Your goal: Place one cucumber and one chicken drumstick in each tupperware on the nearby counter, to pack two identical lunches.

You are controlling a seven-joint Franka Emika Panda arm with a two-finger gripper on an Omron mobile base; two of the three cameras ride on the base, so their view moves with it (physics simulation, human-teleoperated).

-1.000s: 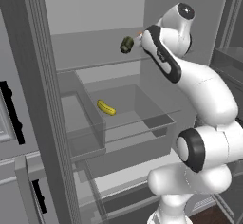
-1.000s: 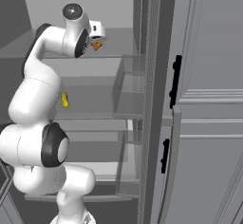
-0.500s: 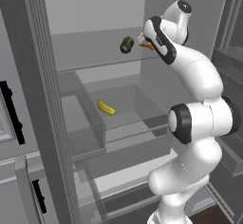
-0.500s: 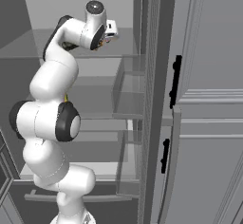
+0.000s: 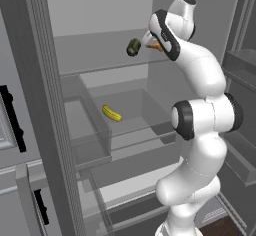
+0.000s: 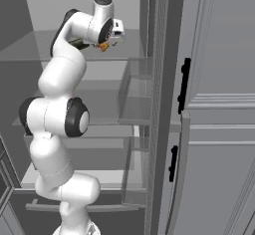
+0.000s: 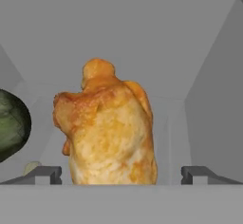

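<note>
Chicken drumstick (image 7: 108, 130) fills the hand view's centre between the wide-open end effector (image 7: 121, 173) fingertips, apparently unheld. A dark green cucumber (image 7: 12, 125) sits at the left edge; a banana (image 5: 112, 113) lies mid-frame in the drawer (image 5: 95, 145).

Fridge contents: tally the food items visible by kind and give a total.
Chicken drumstick: 1
Dark green cucumber: 1
Banana: 1
Total: 3

A kitchen: the scene is an open refrigerator (image 5: 100, 40) with grey shelves and clear drawers (image 5: 95, 130). Food sits inside it, a chicken drumstick (image 7: 109, 133) and dark green cucumber (image 5: 133, 47) on its upper shelf. Beside it stand grey cabinets (image 6: 219, 129) with black handles (image 6: 184, 84).
</note>
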